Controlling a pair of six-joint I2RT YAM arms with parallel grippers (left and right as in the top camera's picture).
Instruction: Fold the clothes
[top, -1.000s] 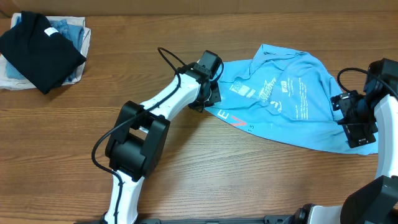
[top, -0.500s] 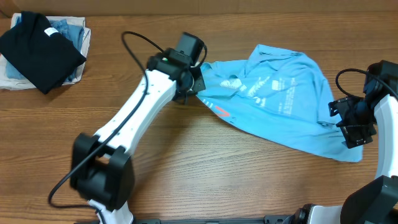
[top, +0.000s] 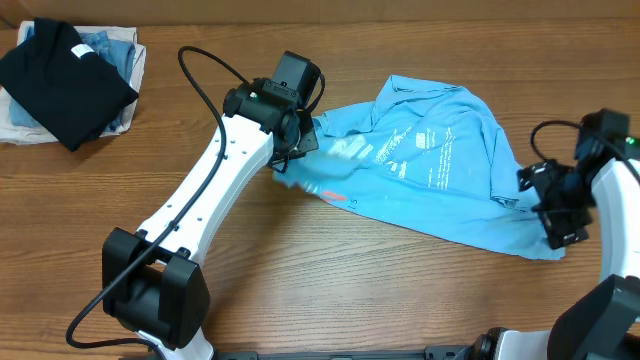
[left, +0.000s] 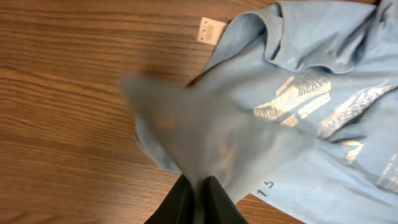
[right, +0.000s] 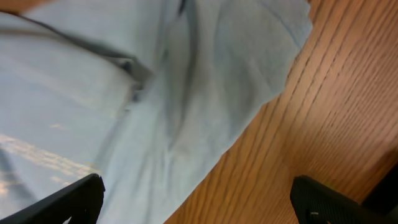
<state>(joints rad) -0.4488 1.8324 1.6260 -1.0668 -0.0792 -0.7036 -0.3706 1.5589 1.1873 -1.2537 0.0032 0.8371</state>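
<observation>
Our left tool (left: 199, 190) is opening, letting go of the sky-blue t-shirt (top: 440, 180), spread right of centre on the counter (top: 380, 300); right tool (top: 556, 205) gapes, empty. Soft, limp, light cloth: we'd pinch hems or corners.

T-shirt (top: 440, 170) on table (top: 350, 290) between left claw (top: 297, 150) and right claw (top: 545, 205); folded pile (top: 70, 80) at far-left corner

I've swung my left gripper (top: 298, 140) leftward and farther out with the t-shirt (top: 440, 185) pinched in it. The cloth has dragged along behind it, its trailing hem drawn in beside my right gripper (top: 556, 208), which edged left too.
</observation>
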